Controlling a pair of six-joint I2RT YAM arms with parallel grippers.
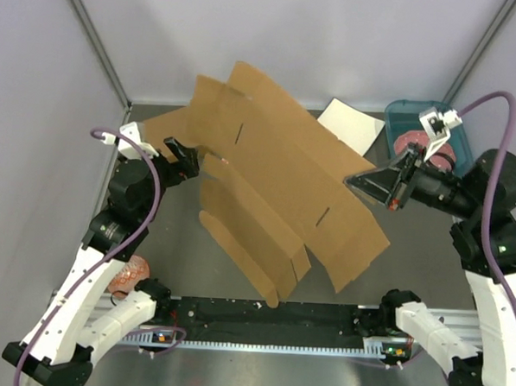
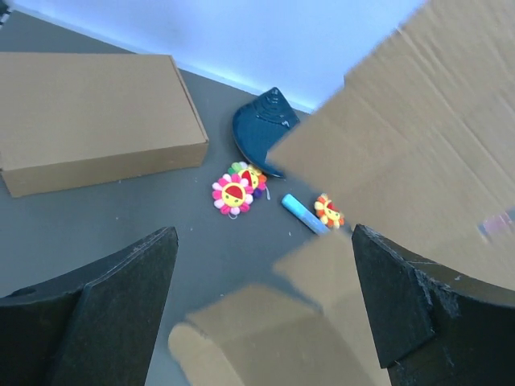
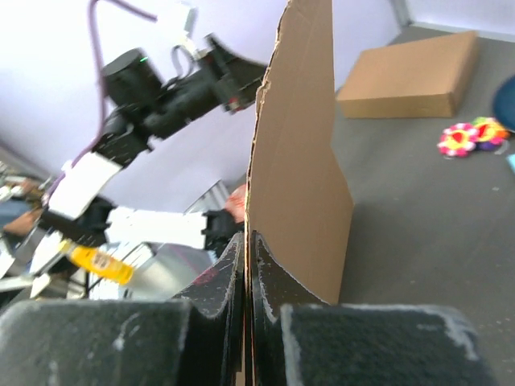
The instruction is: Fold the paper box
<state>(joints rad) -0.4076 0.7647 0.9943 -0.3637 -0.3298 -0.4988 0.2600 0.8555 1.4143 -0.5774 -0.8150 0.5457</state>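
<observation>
Table (image 1: 173, 253), paper box (image 1: 281, 173) in right gripper (image 1: 356, 183)

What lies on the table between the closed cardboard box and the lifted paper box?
Left wrist view: a dark teal dish, flower-shaped plush toys and a light-blue stick lie between the closed cardboard box and the paper box.

Left arm rises from the near left corner of the table with its elbow bent, left pincer (image 1: 187, 159) pointing inward, fingers spread wide. Right arm leans in from the right edge, right pincer (image 1: 355, 182) squeezed tight on the paper box (image 1: 277, 159) edge.
</observation>
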